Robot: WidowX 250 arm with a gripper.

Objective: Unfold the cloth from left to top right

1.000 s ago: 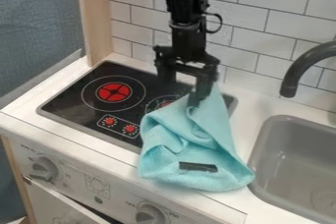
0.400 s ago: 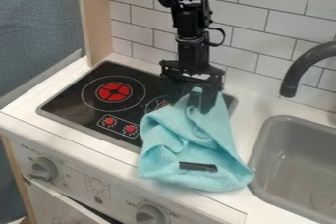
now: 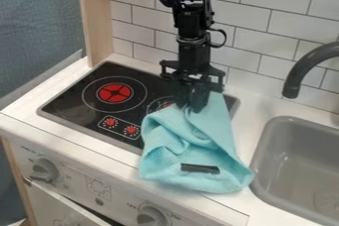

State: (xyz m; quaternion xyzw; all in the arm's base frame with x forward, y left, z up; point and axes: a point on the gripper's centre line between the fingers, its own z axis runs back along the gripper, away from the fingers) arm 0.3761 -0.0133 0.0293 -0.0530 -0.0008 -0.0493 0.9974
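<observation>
At the back right of the stove top (image 3: 71,102), here's the gripper (image 3: 193,106), its two fingers drawn together, and by the look of it a fold of the blue cloth (image 3: 189,163) is pinched between them. The key relation: nearly all the cloth lies below and in front of the fingertips, spreading toward the counter's front edge, its long axis running from a narrow back end by the gripper down to a broad front. It covers the stove's right side and the counter (image 3: 242,102) beside it, its right corner by the sink (image 3: 278,119). Just one arm (image 3: 192,27) here, hanging almost straight down, the gripper pointing at the cloth. Next, I'd judge, a lift toward the top right; too shallow a pinch could slip, or drag everything along.
</observation>
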